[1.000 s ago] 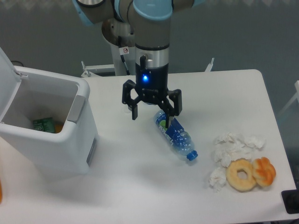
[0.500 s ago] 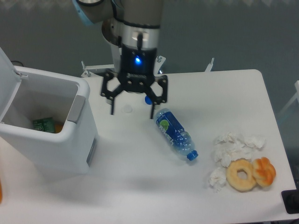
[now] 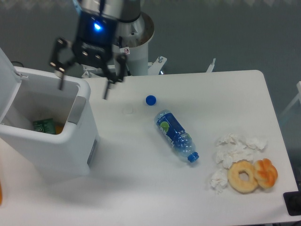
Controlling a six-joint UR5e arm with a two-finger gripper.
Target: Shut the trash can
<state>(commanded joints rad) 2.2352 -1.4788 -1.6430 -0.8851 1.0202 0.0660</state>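
Note:
The trash can (image 3: 70, 143) is a big white boxy bin at the left of the table. Its lid (image 3: 8, 77) stands raised at the far left edge of the view, so the inside shows, with a green item and something orange at the bottom. A grey latch (image 3: 77, 109) sits on its right rim. My gripper (image 3: 83, 88) hangs open above the bin's right rear corner, black fingers spread wide, nothing between them. A blue light glows on its wrist.
A clear plastic bottle (image 3: 176, 135) with a blue label lies on the table's middle, and a small blue cap (image 3: 150, 100) lies behind it. Crumpled tissues (image 3: 233, 150), a donut (image 3: 243, 176) and a pastry (image 3: 266, 173) are at the right front.
The arm has swung left and up, from above the bottle to above the bin's right rear corner. The bottle and lid have stayed put.

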